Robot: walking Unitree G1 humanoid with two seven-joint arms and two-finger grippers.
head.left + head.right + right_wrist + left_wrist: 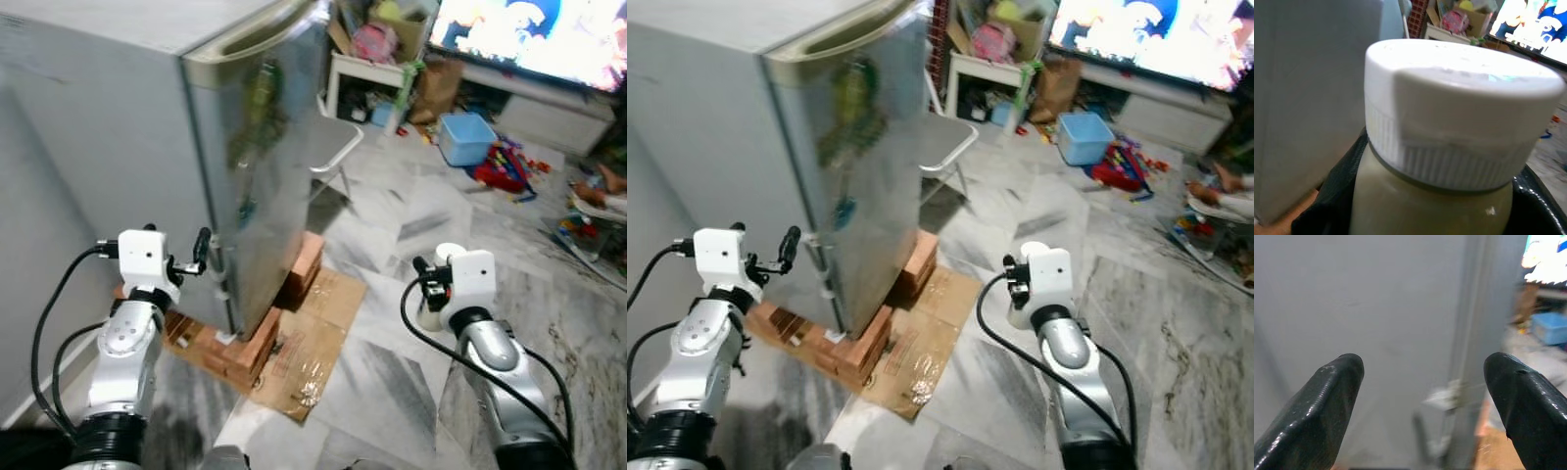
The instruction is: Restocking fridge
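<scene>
Left eye view: the fridge [196, 127] stands with its door closed, raised on a stack of bricks [257, 338] over flattened cardboard [313, 343] on a marble floor [431, 225]. The left gripper [203, 253] is raised at the fridge's front corner, just beside the door edge. The right gripper [428, 289] is held out over the floor, well apart from the fridge, with a white-capped bottle [443, 257] in it. Behind the fridge are a white chair [333, 142], a blue bin [465, 137], scattered toys [505, 166] and a lit television [539, 34].

Right eye view: the same scene. The left gripper sits near the lower part of the door, its fingertips [789, 240] close to the edge but with contact not discernible. The bottle stands upright in the right gripper.

Left wrist view: the two black fingers [1327, 401] of the left gripper are spread wide with nothing between them. They face the grey side panel and door seam of the fridge.

Right wrist view: the bottle's ribbed white cap [1459, 107] sits above a pale, creamy body. The black fingers [1337, 186] of the right gripper are clamped against both sides of the body below the cap. The fridge side shows beyond it
</scene>
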